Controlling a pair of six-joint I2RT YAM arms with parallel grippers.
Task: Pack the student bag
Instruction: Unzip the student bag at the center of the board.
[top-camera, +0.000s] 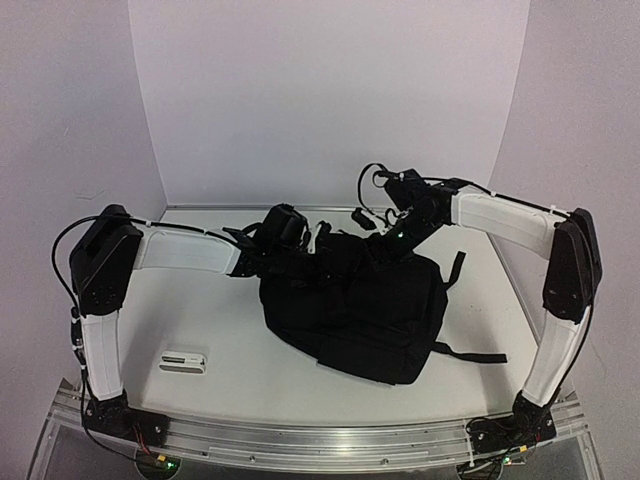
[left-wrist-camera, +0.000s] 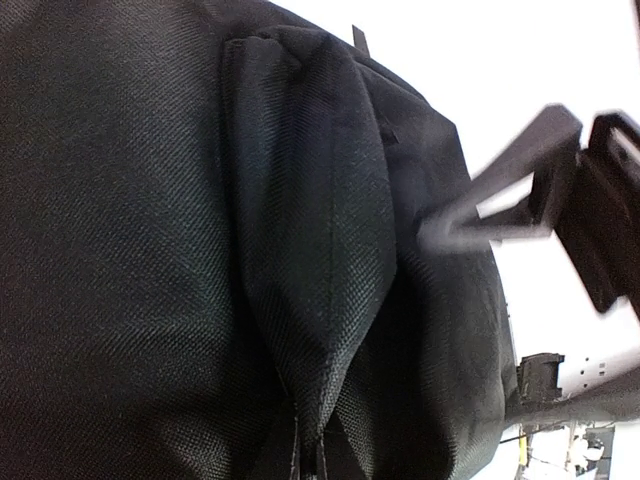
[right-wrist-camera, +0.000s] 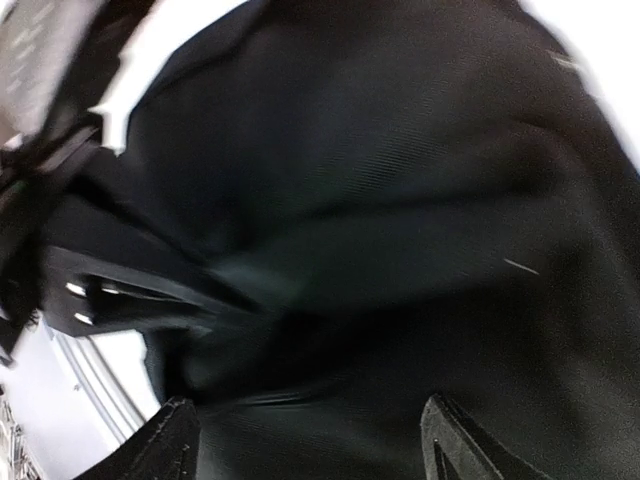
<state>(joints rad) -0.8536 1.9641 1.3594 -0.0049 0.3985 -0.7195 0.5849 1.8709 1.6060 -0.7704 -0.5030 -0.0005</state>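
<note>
The student bag (top-camera: 360, 305) is a large black fabric backpack lying in the middle of the table, with its straps (top-camera: 470, 352) trailing to the right. My left gripper (top-camera: 298, 242) is at the bag's upper left edge. In the left wrist view it (left-wrist-camera: 310, 462) is shut on a raised fold of the bag's fabric (left-wrist-camera: 310, 250). My right gripper (top-camera: 396, 238) is at the bag's upper right edge. In the right wrist view it (right-wrist-camera: 310, 450) is open, with its fingertips (right-wrist-camera: 172, 440) wide apart just over the bag's fabric (right-wrist-camera: 400, 200), which is blurred.
A small white flat box (top-camera: 183, 360) lies on the table at the front left, apart from the bag. White walls close in the table on three sides.
</note>
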